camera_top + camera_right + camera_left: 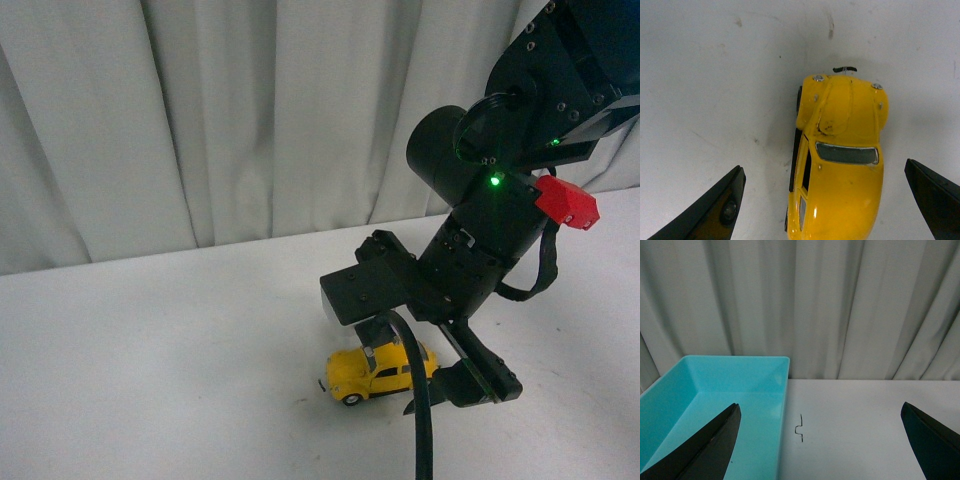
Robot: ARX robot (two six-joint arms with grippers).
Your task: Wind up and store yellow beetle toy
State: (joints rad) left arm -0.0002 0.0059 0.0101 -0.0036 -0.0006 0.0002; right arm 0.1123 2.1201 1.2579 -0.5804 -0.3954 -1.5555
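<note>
A yellow beetle toy [378, 372] sits on its wheels on the white counter [150, 360], lower centre-right in the front view. It is directly under the robot's black right arm [480, 220], which reaches down from the upper right corner of the frame. A red block [566, 203] juts from the arm's side, a green light [494, 182] glows on its housing, and a black cable [421, 410] drops past the car to the bottom edge. A pale pleated curtain [200, 120] fills the background. The right wrist view looks straight down on the car's rounded end, two small silver lights and a dark window. There the right pincer [823, 167] is released, its jaws spread wide. Its dark fingers [710, 215] stand on either side of the toy, with bare counter between each finger and the glossy body. In the left wrist view the left pincer [821, 406] is likewise released, jaws well apart above the counter. A turquoise bin [715, 375] is next to it, and a small dark mark [800, 427] lies on the counter just beside the bin's wall.
</note>
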